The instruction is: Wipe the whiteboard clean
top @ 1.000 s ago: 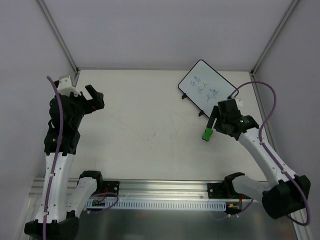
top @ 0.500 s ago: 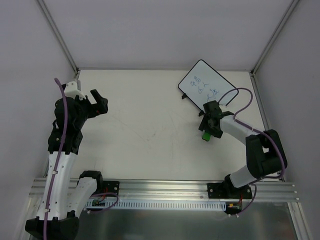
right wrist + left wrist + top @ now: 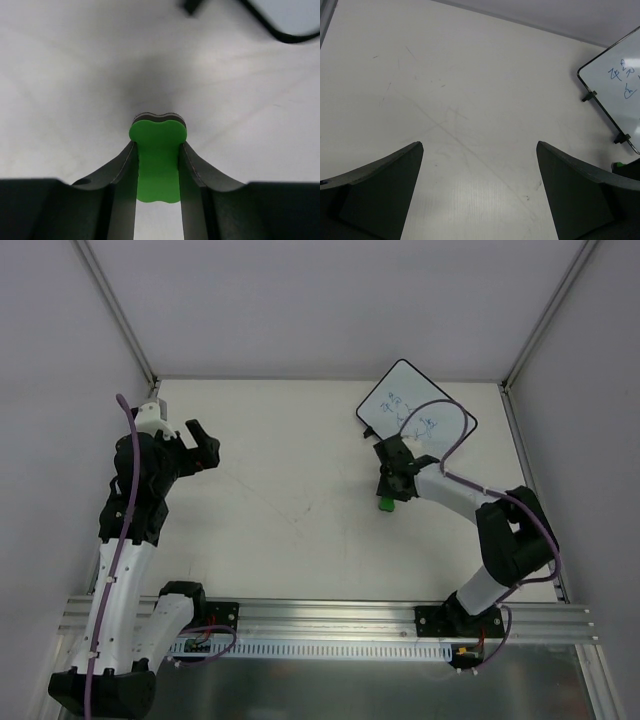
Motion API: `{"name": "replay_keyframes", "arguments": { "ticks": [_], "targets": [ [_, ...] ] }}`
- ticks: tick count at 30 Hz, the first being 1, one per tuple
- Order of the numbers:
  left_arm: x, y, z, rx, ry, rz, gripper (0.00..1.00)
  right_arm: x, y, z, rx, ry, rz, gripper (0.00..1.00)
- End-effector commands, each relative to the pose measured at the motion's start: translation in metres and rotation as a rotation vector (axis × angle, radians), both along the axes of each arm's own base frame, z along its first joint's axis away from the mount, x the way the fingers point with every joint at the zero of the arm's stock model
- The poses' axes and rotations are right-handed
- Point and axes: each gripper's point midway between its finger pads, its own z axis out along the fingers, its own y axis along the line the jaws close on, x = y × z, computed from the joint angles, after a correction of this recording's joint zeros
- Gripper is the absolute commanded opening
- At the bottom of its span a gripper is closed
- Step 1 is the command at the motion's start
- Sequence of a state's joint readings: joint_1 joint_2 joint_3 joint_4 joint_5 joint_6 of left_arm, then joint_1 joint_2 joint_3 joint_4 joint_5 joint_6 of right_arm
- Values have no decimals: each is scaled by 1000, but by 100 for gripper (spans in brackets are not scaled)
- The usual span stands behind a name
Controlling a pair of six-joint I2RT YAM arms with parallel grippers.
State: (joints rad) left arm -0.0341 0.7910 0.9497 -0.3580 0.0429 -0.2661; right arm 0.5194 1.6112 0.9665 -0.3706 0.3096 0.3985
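Note:
The whiteboard (image 3: 395,400) lies tilted at the back right of the table, with blue-green scribbles on it; it also shows at the right edge of the left wrist view (image 3: 622,85) and as a corner in the right wrist view (image 3: 295,12). A green peanut-shaped eraser (image 3: 385,504) sits on the table just in front of the board. My right gripper (image 3: 390,490) is shut on the eraser (image 3: 158,160), its two fingers pressed against the narrow waist. My left gripper (image 3: 200,445) hangs open over the left of the table, nothing between its fingers (image 3: 385,190).
The table top (image 3: 290,490) is white with faint scratch marks. Metal frame posts (image 3: 120,320) rise at the back corners, and grey walls close in both sides. The right arm's purple cable (image 3: 445,410) loops over the board.
My right gripper has closed on the green eraser and moved left with it, in front of the board. The left arm has drifted slightly right, still open.

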Motion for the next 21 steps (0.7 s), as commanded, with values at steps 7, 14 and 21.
{"name": "replay_keyframes", "arguments": {
  "ticks": [7,14,21],
  "targets": [
    [4,-22,-18,-84,54,-51,99,1,196,16,28,-58,595,15],
    [1,-27,-27,-100,74,-62,99,-39,288,6,14,-37,930,27],
    [-6,-27,-34,-87,77,-61,99,-47,302,-6,-20,-6,960,60]
  ]
}}
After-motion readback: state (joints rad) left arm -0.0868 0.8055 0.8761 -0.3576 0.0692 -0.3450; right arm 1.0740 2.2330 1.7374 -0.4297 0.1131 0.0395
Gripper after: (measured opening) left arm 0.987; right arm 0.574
